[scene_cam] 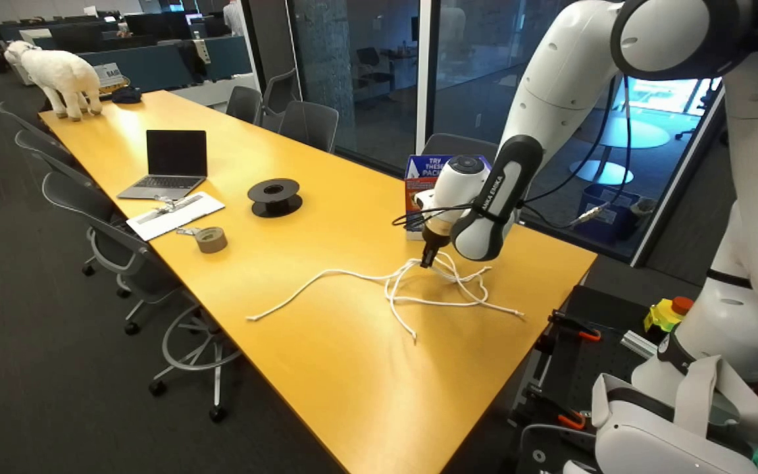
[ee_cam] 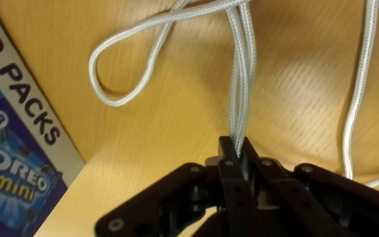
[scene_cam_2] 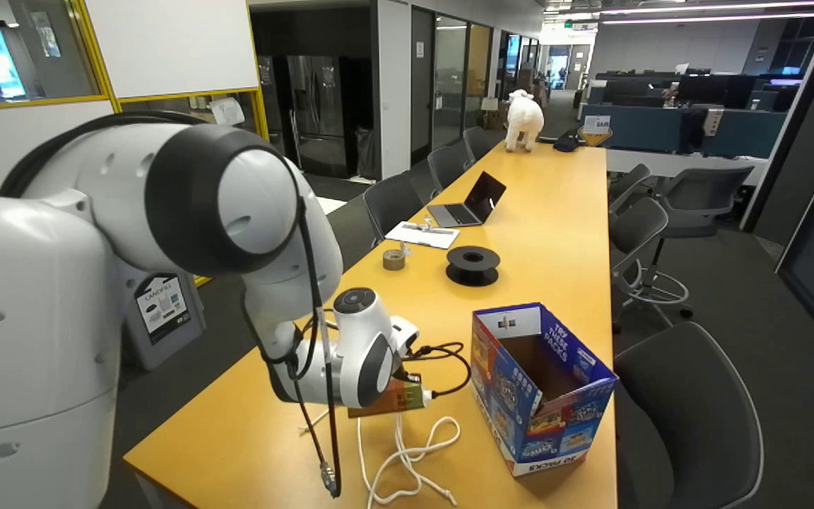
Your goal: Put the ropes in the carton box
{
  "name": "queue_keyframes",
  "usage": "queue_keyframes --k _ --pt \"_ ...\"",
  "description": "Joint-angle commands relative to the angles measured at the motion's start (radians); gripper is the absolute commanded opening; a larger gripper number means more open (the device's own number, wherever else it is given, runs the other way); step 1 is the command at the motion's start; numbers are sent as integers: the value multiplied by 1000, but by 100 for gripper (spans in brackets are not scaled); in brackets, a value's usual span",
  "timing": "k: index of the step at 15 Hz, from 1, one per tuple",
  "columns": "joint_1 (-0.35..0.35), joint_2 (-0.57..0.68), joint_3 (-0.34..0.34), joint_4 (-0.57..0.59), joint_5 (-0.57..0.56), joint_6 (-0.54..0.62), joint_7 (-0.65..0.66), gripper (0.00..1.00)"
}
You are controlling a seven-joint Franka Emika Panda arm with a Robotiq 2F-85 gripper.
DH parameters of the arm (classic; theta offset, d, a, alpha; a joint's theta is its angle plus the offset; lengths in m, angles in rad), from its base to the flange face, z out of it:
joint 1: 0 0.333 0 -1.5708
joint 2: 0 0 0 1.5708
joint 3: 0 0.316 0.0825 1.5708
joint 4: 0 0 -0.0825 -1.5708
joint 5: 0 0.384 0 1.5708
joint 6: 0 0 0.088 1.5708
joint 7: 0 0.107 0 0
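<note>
The white ropes (scene_cam: 431,303) lie in loose loops on the yellow table, with several ends spread out. They also show in an exterior view (scene_cam_2: 407,452), partly hidden by the arm. My gripper (scene_cam: 426,263) points down at the top of the tangle. In the wrist view my gripper (ee_cam: 237,144) is shut on strands of the white rope (ee_cam: 243,89), which run from the fingertips down to the table. The carton box (scene_cam_2: 513,396) stands upright with its top open, beside the gripper. It is partly behind the arm in an exterior view (scene_cam: 416,191), and its wall (ee_cam: 15,158) shows at left in the wrist view.
A black spool (scene_cam: 275,197), a tape roll (scene_cam: 211,239), a clipboard (scene_cam: 175,216) and a laptop (scene_cam: 175,164) stand farther along the table. A chair (scene_cam_2: 689,410) stands close to the box at the table edge. Dark cables (scene_cam_2: 329,424) hang from the arm.
</note>
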Motion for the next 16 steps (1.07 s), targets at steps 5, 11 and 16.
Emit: queue_keyframes --k 5,11,16 --pt "561 -56 -554 100 32 -5 302 8" --pt "943 -8 -1004 237 35 -150 548 8" --pt "1093 8 -1234 347 48 -332 701 7"
